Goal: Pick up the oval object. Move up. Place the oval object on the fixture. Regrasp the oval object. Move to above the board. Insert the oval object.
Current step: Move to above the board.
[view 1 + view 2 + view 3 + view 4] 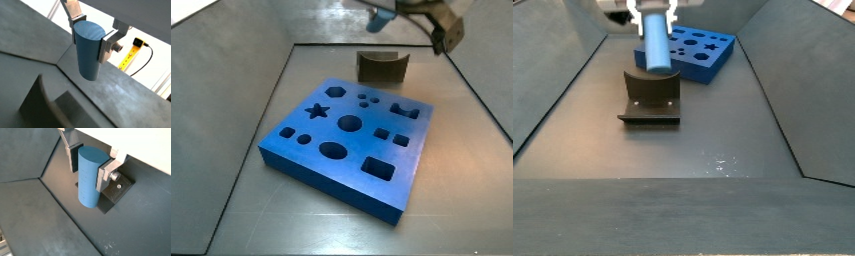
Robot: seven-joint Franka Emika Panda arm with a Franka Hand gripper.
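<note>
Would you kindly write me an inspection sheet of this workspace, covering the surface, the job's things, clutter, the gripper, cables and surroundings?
Surface: dark grey floor, a few pale scuff marks.
Oval object: blue peg, held tilted between the fingers, above the fixture in a side view.
Fixture: olive-brown notched block beyond the board; notch empty.
Board: blue block flat on the floor; no peg in any cut-out.
Clutter: nothing seen.
Gripper: gripper shut on the oval object near its upper end, raised over the fixture.
Cables: a black cable by a yellow item outside the wall, in a wrist view.
Surroundings: dark sloped walls around the floor.
</note>
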